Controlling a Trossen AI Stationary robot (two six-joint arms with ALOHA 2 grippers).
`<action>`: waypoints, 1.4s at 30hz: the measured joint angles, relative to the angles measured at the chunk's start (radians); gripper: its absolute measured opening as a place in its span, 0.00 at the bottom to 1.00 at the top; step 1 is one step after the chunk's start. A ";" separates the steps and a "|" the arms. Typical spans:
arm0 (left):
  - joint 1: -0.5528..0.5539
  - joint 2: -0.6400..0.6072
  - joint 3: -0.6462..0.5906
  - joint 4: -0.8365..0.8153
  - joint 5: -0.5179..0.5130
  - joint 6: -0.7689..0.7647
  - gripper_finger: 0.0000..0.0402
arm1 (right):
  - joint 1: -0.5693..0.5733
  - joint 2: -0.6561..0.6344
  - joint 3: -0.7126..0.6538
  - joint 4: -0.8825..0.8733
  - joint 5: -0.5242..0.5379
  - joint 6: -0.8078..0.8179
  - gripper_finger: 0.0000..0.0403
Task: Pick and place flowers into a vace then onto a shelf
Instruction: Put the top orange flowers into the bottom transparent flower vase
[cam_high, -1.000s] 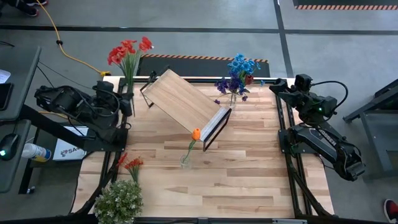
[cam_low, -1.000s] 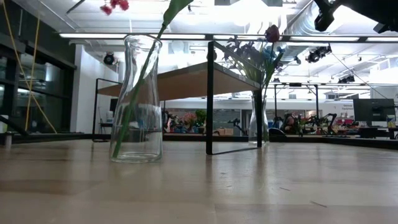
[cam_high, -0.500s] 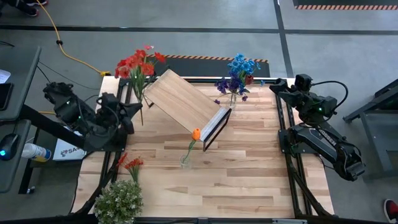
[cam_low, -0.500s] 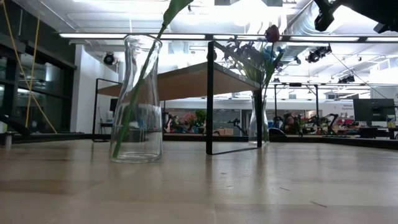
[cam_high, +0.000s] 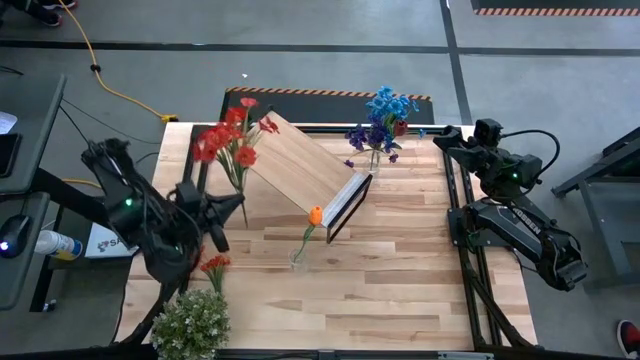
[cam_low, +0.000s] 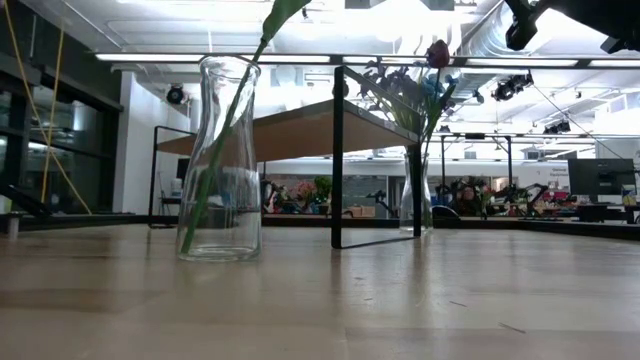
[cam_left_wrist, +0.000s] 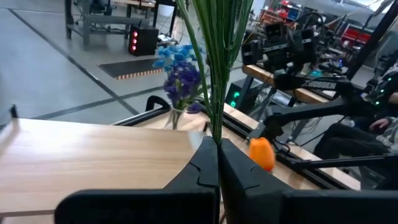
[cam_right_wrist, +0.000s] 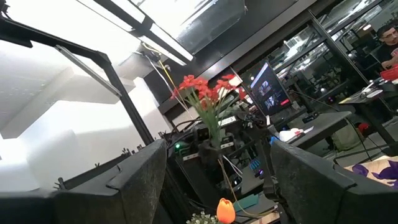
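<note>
The table (cam_high: 400, 270) is a pale plank top standing on a grey concrete floor, where a yellow cable (cam_high: 110, 85) trails and striped hazard tape (cam_high: 330, 93) edges a dark mat just behind the table; the low view looks across the wood into a bright workshop with ceiling light strips. Taking the shelf (cam_high: 300, 165) as the landmark, it sits toward the back of the table, its light wood board running diagonally from the rear left down to its pale end panel at the front right. The left gripper (cam_high: 232, 207) is just in front of the shelf's left half, clenched on a bunch of red flowers (cam_high: 232, 140) by the stalks; the left wrist view shows its fingers (cam_left_wrist: 202, 171) pinched on the green stems. The bunch's long axis rises from the gripper toward the rear, blooms over the shelf's left end. Just in front of the end panel a clear glass vase (cam_high: 299, 258) holds one orange flower (cam_high: 315, 214), leaning toward the shelf. Behind the shelf's right end stands another vase with blue and purple flowers (cam_high: 382, 118). Well to the right of the shelf, the right gripper (cam_high: 443, 139) waits at the table's rear corner, fingers spread apart.
</note>
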 joint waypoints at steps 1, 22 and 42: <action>0.000 0.014 0.000 0.016 -0.002 0.000 0.07 | 0.000 0.000 0.000 0.000 0.000 0.000 0.69; -0.083 0.263 0.000 0.188 -0.211 -0.077 0.07 | 0.000 0.000 0.000 0.000 0.007 0.000 0.69; 0.041 0.450 0.000 0.229 -0.211 -0.199 0.07 | 0.000 0.000 0.000 0.000 0.014 0.000 0.69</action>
